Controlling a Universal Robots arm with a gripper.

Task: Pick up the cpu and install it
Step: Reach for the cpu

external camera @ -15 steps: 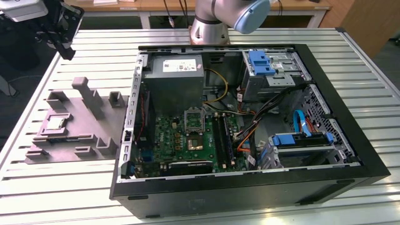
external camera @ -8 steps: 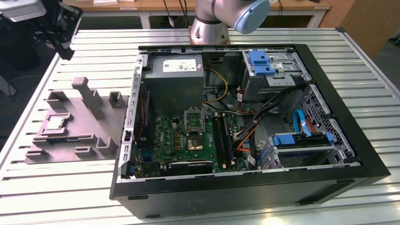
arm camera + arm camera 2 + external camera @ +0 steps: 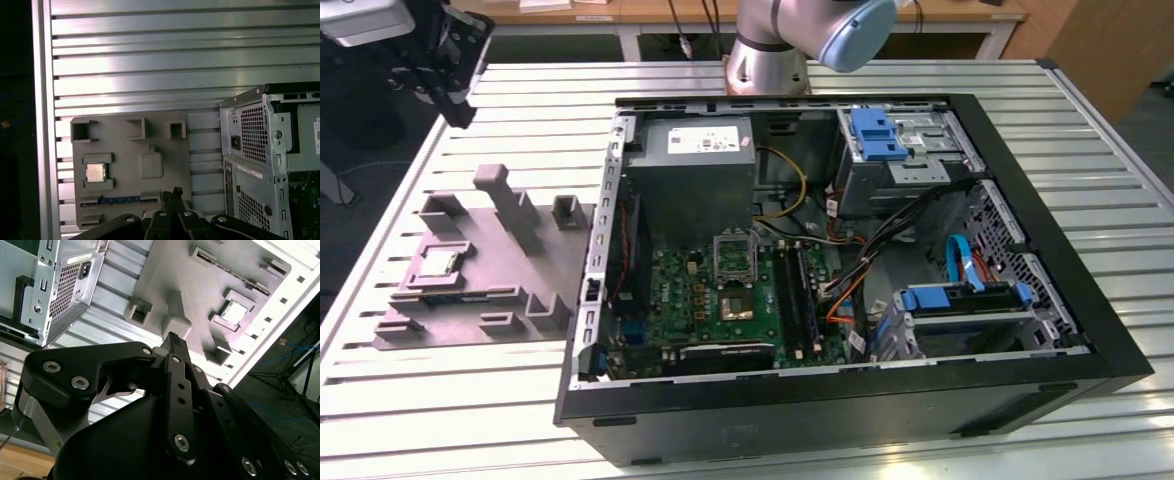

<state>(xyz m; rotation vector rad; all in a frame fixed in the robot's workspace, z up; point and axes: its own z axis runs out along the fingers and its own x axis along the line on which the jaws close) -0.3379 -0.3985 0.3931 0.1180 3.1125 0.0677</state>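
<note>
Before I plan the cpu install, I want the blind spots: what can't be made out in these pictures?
cpu: its corner mark is too small to read in the first wrist view.
Grey tray: its edge by the gripper is hidden behind the gripper's body, first wrist view.
Motherboard socket: too small in the exterior view to tell whether it is empty.
Computer case: cut off by the picture's edge, first wrist view.

You have a silver slatted metal table (image 3: 1107, 130) spanning the exterior view. Directly on it, a grey plastic tray with upright blocks (image 3: 494, 245) lies at centre left. Just beside the tray, an open black computer case (image 3: 854, 400) fills the centre and right.
</note>
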